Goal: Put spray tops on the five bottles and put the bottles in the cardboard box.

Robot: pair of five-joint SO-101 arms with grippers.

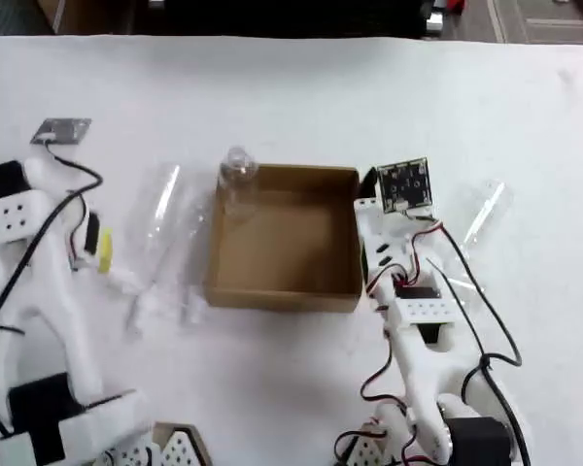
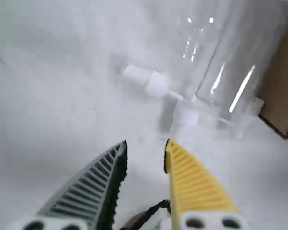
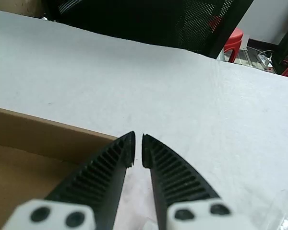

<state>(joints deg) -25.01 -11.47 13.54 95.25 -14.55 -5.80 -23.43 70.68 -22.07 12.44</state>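
Observation:
The cardboard box (image 1: 284, 254) sits open in the middle of the table. A clear bottle (image 1: 238, 181) stands upright at its far left corner. Clear bottles (image 1: 165, 221) lie on the table left of the box, their white spray tops (image 1: 141, 307) pointing to the front. Another clear bottle (image 1: 482, 214) lies right of the box. My left gripper (image 2: 146, 142) is open and empty, just short of a white spray top (image 2: 156, 86) fitted on a lying bottle (image 2: 230, 52). My right gripper (image 3: 138, 135) is shut and empty over the box wall (image 3: 48, 136).
The left arm's small grey camera board is at the far left. The right arm's base and cables (image 1: 437, 388) fill the front right. A brown box edge (image 2: 283, 91) is right beside the lying bottle. Dark chairs (image 3: 149, 24) stand beyond the table's far edge.

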